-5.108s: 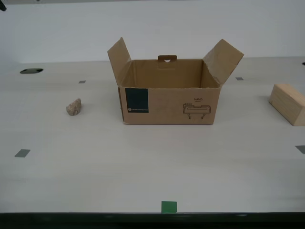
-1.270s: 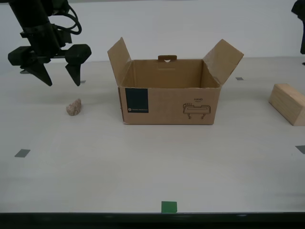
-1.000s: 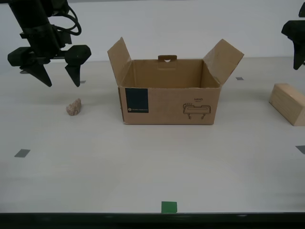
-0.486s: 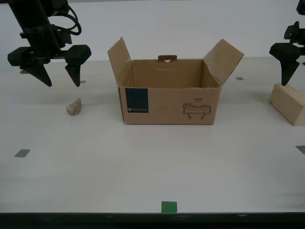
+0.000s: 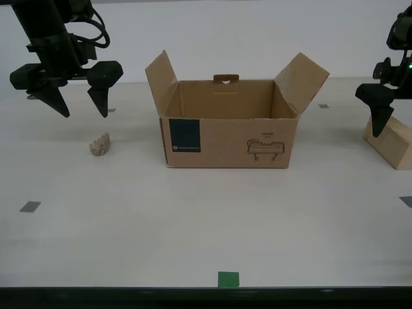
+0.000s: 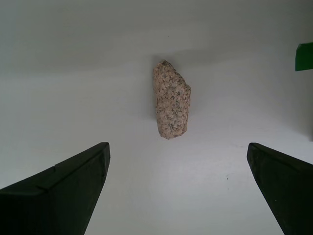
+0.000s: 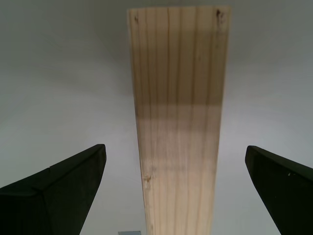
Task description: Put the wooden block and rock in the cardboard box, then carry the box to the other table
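Wide open, my first gripper (image 7: 176,196) has dropped to straddle the block (image 5: 391,141), while my second gripper (image 5: 66,90) still hovers, spread, above the rock (image 5: 99,145); neither is boxed yet.

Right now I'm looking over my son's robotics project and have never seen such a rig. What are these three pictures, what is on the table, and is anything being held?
This is a mobile robot with two arms, each ending in a black two-fingered end effector. One picture comes from a camera on the robot's body. It shows an open cardboard box on the table. The other two come from cameras on the wrists. My second end effector hangs open above a small rock. My first end effector is open around a wooden block, with its fingers clear of the wood. Nothing is held.
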You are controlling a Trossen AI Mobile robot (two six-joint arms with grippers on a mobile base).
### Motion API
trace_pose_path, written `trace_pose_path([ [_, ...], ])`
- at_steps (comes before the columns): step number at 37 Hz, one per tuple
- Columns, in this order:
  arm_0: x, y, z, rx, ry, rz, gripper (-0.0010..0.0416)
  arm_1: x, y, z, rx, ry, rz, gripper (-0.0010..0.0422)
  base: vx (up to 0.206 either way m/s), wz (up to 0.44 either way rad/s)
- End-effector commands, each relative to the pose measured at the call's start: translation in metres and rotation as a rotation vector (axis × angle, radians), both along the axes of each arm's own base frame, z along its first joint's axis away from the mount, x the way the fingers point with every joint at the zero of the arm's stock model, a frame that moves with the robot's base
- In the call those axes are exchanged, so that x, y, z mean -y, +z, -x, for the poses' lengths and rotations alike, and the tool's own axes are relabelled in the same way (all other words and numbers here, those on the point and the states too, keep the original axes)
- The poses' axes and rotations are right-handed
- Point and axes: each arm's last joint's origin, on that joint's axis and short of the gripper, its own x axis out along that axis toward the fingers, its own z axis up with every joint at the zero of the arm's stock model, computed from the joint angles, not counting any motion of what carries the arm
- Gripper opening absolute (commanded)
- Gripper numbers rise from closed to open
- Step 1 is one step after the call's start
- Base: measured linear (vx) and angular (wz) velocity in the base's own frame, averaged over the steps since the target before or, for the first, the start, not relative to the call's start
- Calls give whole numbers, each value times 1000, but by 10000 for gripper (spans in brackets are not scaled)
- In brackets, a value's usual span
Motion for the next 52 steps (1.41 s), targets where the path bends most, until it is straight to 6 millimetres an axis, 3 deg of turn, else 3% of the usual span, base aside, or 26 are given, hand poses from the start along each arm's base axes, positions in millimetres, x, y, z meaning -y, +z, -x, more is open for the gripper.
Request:
trace_pose_path([
  [1,0,-10,-2,-9,4,1,398,0,0,0,-3,0,-2,385,0,0],
  [25,0,-14,-6,13,7,4,399,0,-1,-2,20,3,2,385,0,0],
  [38,-1,-14,-6,11,10,4,399,3,-57,-16,-72,-11,-18,385,0,0],
  [52,-2,-14,-6,16,10,4,398,4,-61,-24,-10,-6,-13,385,0,0],
])
